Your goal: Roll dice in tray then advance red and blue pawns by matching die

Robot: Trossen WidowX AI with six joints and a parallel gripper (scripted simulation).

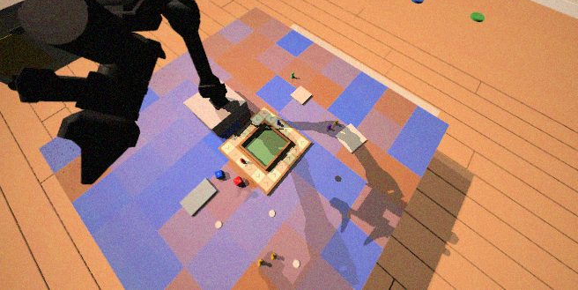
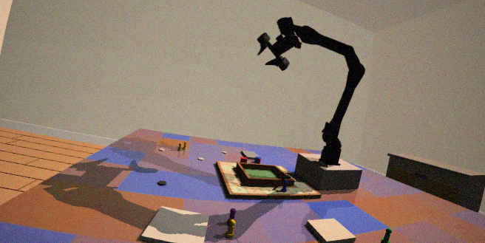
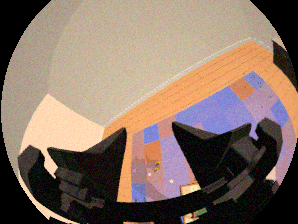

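Note:
The red die (image 1: 238, 181) (image 2: 243, 159) and the blue die (image 1: 219, 174) (image 2: 257, 160) lie on the mat just outside the game board (image 1: 266, 184) (image 2: 236, 192). The tray (image 1: 254, 157) (image 2: 266, 182) stands mid-board; its green floor shows no dice. The red pawn (image 1: 242, 160) is on the board strip nearest the dice; it is hidden in the exterior view. The blue pawn (image 1: 279, 122) (image 2: 285, 186) stands on the board's opposite side. My gripper (image 2: 262, 59) (image 3: 149, 128) is open and empty, high above the board and dice. The dice's numbers are too small to read.
A grey slab (image 1: 199, 197) lies beside the dice. Pale slabs (image 1: 351, 138) (image 1: 301, 95) lie beyond the board, near purple (image 1: 329, 127) (image 2: 232, 213), yellow (image 1: 336, 122) (image 2: 231, 228) and green (image 1: 292, 76) (image 2: 387, 235) pawns. Two yellow pawns, white discs and a dark disc (image 1: 337, 178) (image 2: 162, 182) are farther out.

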